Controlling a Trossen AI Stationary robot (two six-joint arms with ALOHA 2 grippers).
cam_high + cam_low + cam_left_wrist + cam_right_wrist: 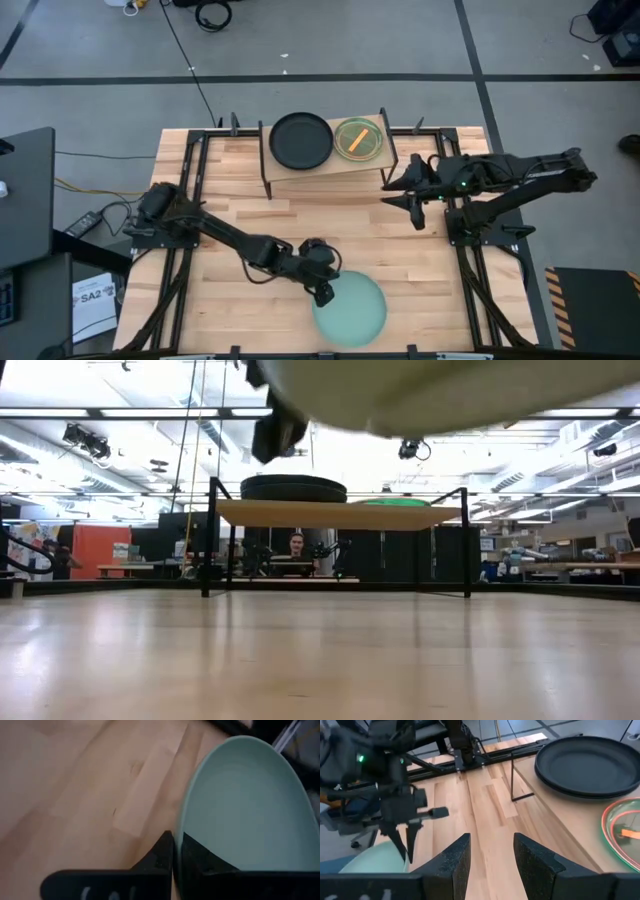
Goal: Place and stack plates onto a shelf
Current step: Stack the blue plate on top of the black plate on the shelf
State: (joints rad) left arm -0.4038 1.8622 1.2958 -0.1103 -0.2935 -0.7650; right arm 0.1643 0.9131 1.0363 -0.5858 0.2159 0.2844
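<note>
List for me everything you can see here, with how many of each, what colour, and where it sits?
Mint green plate: one, pale mint, near edge of the table, its rim pinched by the left gripper.
Black plates: a stack, count unclear, on the shelf's left half.
Green plate: one, translucent, on the shelf's right half, something orange lying in it.
Shelf: one, light wood on black legs, at the table's far edge.
Table: one, light wood.
Person: one, in the room behind the shelf.
Left gripper: shut on the mint plate's rim.
Right gripper: open, empty, beside the shelf's right end.
</note>
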